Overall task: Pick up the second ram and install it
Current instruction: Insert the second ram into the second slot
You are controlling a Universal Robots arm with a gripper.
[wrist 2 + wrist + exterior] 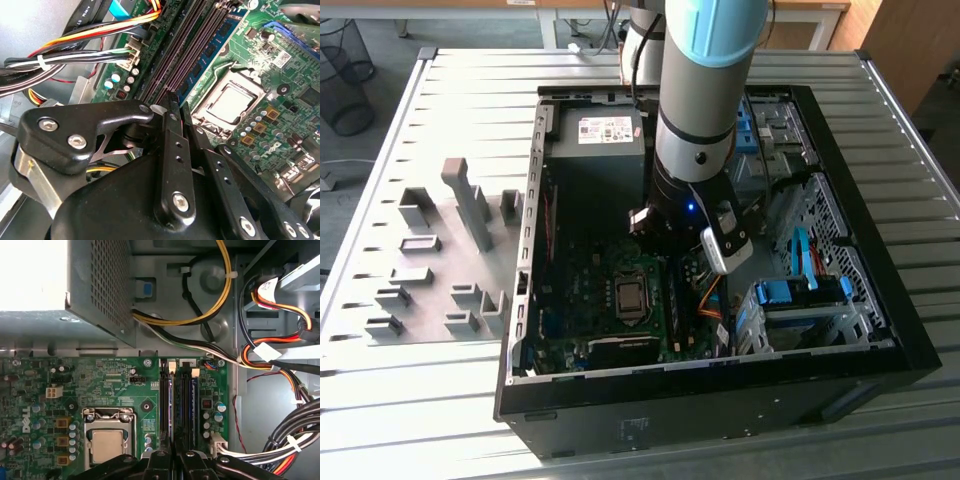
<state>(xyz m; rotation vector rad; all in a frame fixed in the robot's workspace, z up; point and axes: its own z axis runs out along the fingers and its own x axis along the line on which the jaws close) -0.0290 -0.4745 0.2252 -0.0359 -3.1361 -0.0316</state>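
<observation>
Seemingly clenched at the pincer (178, 107), black metal fingers (170, 130) drawn close on one end of the thin blue circuit-board stick (207, 52), the second ram. Standing on edge in a long dark plastic slot (164, 405) of the green motherboard (115, 385), just beside the square metal-capped processor socket (107, 445), deep inside the open black computer case (670, 385) on the ribbed grey metal surface (470, 100). Cannot tell whether fully seated or merely resting in the slot.

Likely trouble: pressing at one end only, and so tilting the stick and leaving the far end proud of its slot. Could also bend or crack so thin and stiff a board if pushed off line, or miss the slot's key and jam. Might snag the soft bundled yellow, orange and black cables (220, 305) lying close by.

Smooth matte fingers held by bright screws; glossy board studded with small round capacitors; perforated grey sheet-metal box (100, 285) nearby.
</observation>
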